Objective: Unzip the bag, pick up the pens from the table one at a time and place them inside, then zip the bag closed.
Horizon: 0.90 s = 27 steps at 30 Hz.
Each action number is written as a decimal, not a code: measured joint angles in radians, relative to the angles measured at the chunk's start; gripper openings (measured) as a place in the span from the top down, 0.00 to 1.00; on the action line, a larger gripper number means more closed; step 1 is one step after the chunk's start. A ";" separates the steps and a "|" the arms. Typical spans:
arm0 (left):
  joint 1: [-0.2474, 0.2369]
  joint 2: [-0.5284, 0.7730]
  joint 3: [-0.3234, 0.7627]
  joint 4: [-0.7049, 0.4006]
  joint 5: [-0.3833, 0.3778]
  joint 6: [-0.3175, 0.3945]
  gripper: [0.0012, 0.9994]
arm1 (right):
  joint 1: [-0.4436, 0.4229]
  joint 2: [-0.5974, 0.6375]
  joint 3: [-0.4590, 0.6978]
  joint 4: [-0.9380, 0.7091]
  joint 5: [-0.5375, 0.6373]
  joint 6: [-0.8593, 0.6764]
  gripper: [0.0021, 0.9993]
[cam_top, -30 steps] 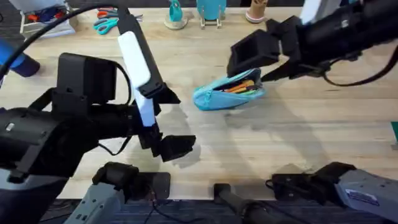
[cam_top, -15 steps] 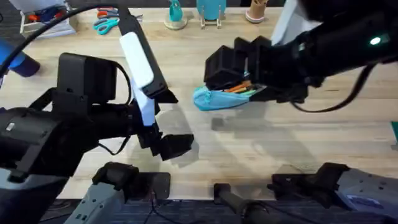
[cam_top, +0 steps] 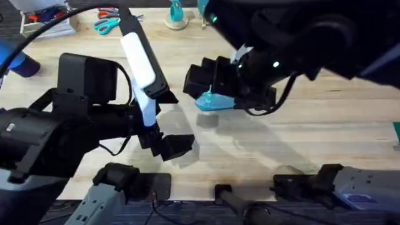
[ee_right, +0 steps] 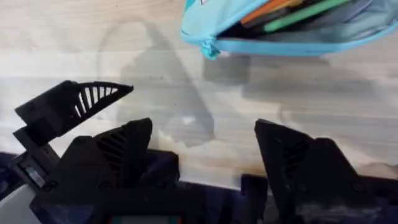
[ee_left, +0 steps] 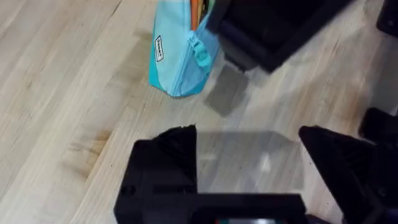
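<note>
Light blue soft fabric pouch (cam_top: 214,102) lies mid-table on pale plank wooden tabletop (cam_top: 325,131), zipper open, orange pen (ee_right: 273,9) and green pen (ee_right: 305,15) inside | right gripper (ee_right: 202,146) spread, empty, just beside pouch's zipper-pull end | left gripper (ee_left: 249,146) spread, empty, over bare wood near pouch | tabletop toward the arm bases unobstructed

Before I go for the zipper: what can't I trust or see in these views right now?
- Bag, overhead: the right arm covers all but one end.
- Pens, right wrist: both lie inside the open bag, their ends cut off by the frame edge.
- Zipper pull, left wrist: visible, but part of the opening is cut off by the top frame edge.
</note>
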 joint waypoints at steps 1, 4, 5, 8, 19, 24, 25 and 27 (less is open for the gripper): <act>0.000 0.000 0.000 0.000 0.000 0.000 0.00 | 0.011 0.004 0.000 0.005 0.018 0.008 0.00; 0.000 0.000 0.000 0.000 0.000 0.000 0.00 | 0.039 0.006 0.000 0.009 0.063 0.037 0.00; 0.000 0.000 0.000 0.000 0.000 0.000 0.00 | 0.045 0.006 0.000 0.010 0.075 0.045 0.00; 0.000 0.000 0.000 0.000 0.000 0.000 0.00 | 0.070 0.022 0.000 0.010 0.118 0.069 0.00; 0.000 0.000 0.000 0.000 0.000 0.000 0.00 | 0.095 0.104 0.000 0.018 0.162 0.082 0.00; 0.000 0.000 0.000 0.000 0.000 0.000 0.00 | 0.095 0.107 0.000 0.046 0.197 0.095 0.00; 0.000 0.000 0.000 0.000 0.000 0.000 0.01 | 0.095 0.109 0.000 0.049 0.208 0.096 0.00; 0.000 0.000 0.000 0.000 0.000 0.000 0.00 | 0.095 0.114 0.000 0.064 0.222 0.099 0.00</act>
